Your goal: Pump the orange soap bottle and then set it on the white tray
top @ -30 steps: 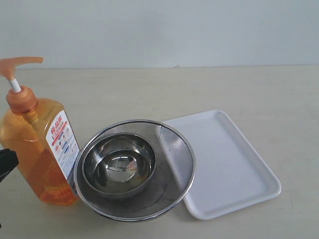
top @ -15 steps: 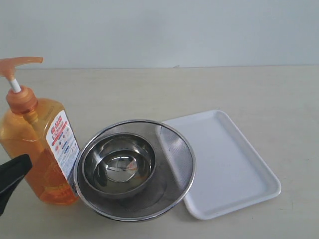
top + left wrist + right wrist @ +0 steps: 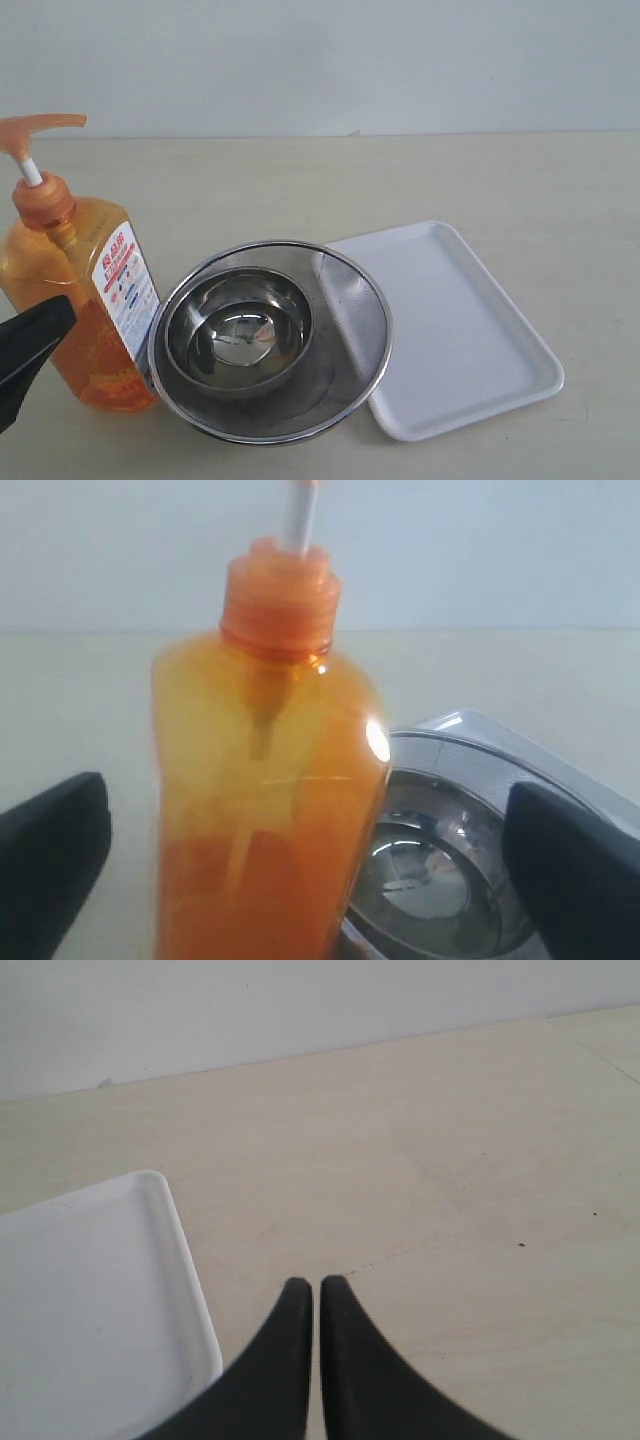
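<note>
The orange soap bottle (image 3: 75, 300) stands upright at the left of the table, pump nozzle (image 3: 40, 125) raised on its white stem. The same bottle (image 3: 265, 810) fills the middle of the left wrist view, between the two wide-apart black fingers (image 3: 50, 850) of my left gripper (image 3: 300, 855), which is open and not touching it. One left finger (image 3: 30, 345) shows at the exterior view's left edge, in front of the bottle's base. The white tray (image 3: 470, 340) lies flat at the right. My right gripper (image 3: 316, 1285) is shut and empty over bare table beside the tray's corner (image 3: 165, 1260).
A round steel mesh strainer (image 3: 345, 330) holding a smaller steel bowl (image 3: 240, 330) sits between the bottle and the tray, touching the bottle's side and overlapping the tray's left edge. The strainer rim (image 3: 470, 750) is close beside the bottle in the left wrist view.
My left gripper's finger has come further into the exterior view from the lower left, closing in on the bottle's base. Bottle, strainer and tray have not moved.
</note>
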Available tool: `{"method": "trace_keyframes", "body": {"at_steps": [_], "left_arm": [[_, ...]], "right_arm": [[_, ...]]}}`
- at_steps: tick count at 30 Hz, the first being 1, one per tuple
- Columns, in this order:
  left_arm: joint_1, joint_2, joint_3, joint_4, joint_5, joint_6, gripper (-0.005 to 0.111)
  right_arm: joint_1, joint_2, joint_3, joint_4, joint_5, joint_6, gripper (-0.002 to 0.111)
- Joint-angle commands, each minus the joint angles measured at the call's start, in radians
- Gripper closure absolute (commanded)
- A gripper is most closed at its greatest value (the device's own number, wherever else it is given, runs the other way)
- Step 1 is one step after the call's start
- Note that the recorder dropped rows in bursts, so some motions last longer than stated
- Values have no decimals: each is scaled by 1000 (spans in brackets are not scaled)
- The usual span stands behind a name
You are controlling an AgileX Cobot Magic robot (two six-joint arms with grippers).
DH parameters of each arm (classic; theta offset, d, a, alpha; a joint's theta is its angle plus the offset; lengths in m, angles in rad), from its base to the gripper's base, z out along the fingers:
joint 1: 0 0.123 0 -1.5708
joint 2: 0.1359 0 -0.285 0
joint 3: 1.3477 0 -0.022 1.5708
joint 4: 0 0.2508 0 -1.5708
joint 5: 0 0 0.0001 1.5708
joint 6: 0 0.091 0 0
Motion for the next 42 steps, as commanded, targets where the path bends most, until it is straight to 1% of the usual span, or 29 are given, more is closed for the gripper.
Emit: {"method": "trace_keyframes", "body": {"at_steps": [1, 5, 7, 10, 13, 18, 26, 30, 42], "left_arm": [[-2, 34, 4, -26, -39, -9, -3], [-2, 74, 4, -43, -96, 0, -3], [-2, 98, 4, -60, -94, 41, -3], [-2, 143, 4, -130, -99, 107, -3], [-2, 183, 4, -160, -149, 146, -3], [-2, 235, 4, -160, -235, 148, -3], [-2, 328, -1, -163, -274, 150, -3], [-2, 370, -7, -167, -339, 155, -3], [-2, 443, -45, -174, -354, 162, -3]], "right_arm": [[-1, -5, -1, -5, -6, 0, 108], [-1, -5, -1, -5, -6, 0, 108], [-1, -5, -1, -5, -6, 0, 108], [-1, -5, -1, -5, -6, 0, 108], [-1, -5, -1, -5, -6, 0, 108], [-1, -5, -1, -5, -6, 0, 108], [-1, -5, -1, -5, -6, 0, 108], [-1, -5, -1, -5, -6, 0, 108], [-1, -5, -1, -5, -14, 0, 108]]}}
